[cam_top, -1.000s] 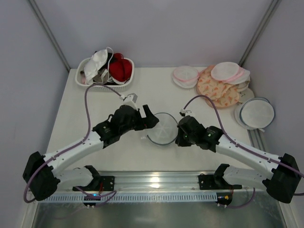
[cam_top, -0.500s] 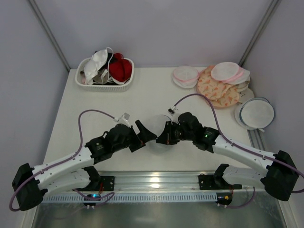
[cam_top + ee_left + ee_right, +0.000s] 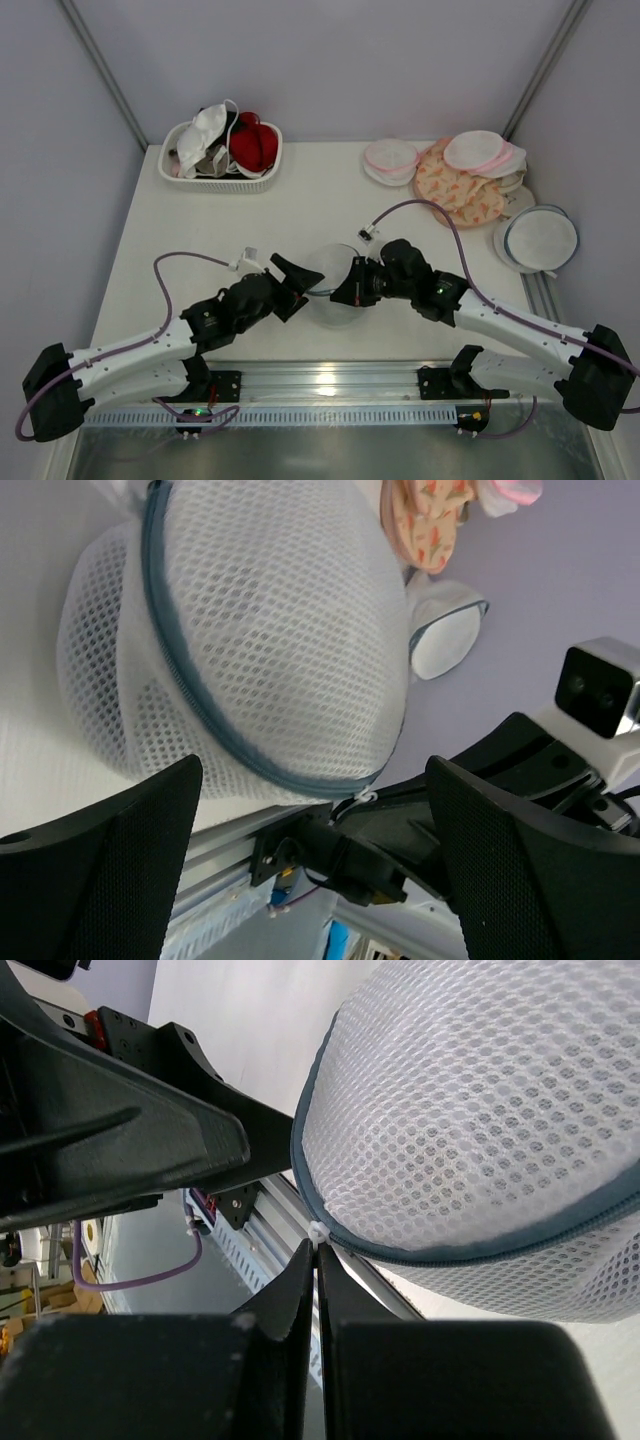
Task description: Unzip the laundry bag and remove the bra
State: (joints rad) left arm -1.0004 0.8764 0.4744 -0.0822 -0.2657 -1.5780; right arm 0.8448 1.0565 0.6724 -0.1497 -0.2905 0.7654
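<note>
Laundry bag is now tipped up on edge, dome turned toward left fingers, which are spread wide. Zip pull is pinched tight by right fingers.

L gripper spread wide; R gripper pinched, seemingly fully.

The overhead camera looks down from behind; both wrist cameras closely share the laundry bag.

The laundry bag lies between left end effector and right end effector — both close.
</note>
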